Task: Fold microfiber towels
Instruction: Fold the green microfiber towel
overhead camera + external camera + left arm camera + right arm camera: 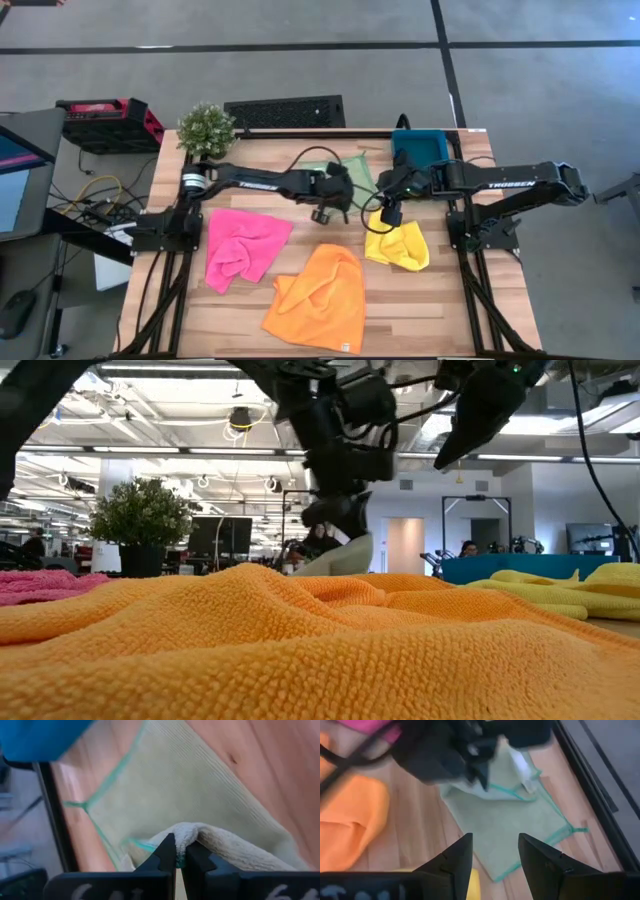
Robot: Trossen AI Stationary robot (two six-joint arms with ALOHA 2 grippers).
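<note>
The sage green towel (352,170) lies at the table's far middle, and it also shows in the right wrist view (515,825). My left gripper (180,851) is shut on it at its near side (332,195). My right gripper (495,845) is open and empty, hovering just right of the towel (390,212), above the yellow towel's far edge. The pink towel (245,245), orange towel (320,290) and yellow towel (398,245) lie crumpled on the near half of the table. My left gripper pinches a raised, rounded fold of the sage green towel (192,834) between its two fingertips, coming from above. The pinched part is lifted off the wood and hangs below the fingers (345,555). The rest of the towel (190,785) lies flat on the table.
A teal bin (420,148) stands at the far right, close to my right arm. A potted plant (205,128) stands at the far left corner. Bare wood shows between the green towel and the pink and orange towels.
</note>
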